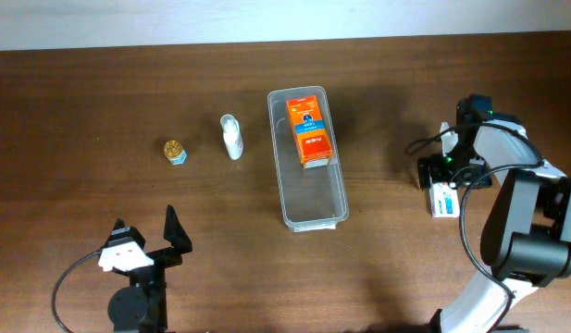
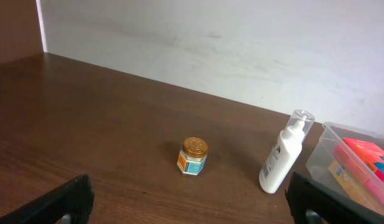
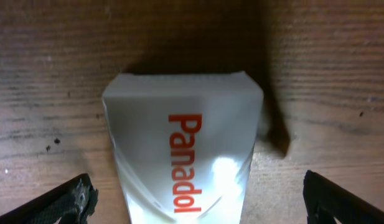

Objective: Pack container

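While open, right hand (image 3: 198,199) astride box (image 3: 185,124)

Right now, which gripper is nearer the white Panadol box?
Right. The right gripper is over the white Panadol box, fingers open either side; the left gripper is far across the table.

Long clear plastic container (image 1: 315,196), open-topped, upright mid-table — orange box (image 1: 309,132) flat in its far end

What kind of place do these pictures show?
Probably a robot test bench: wooden table, plain white wall, a clear container, and the right gripper open around a Panadol box.
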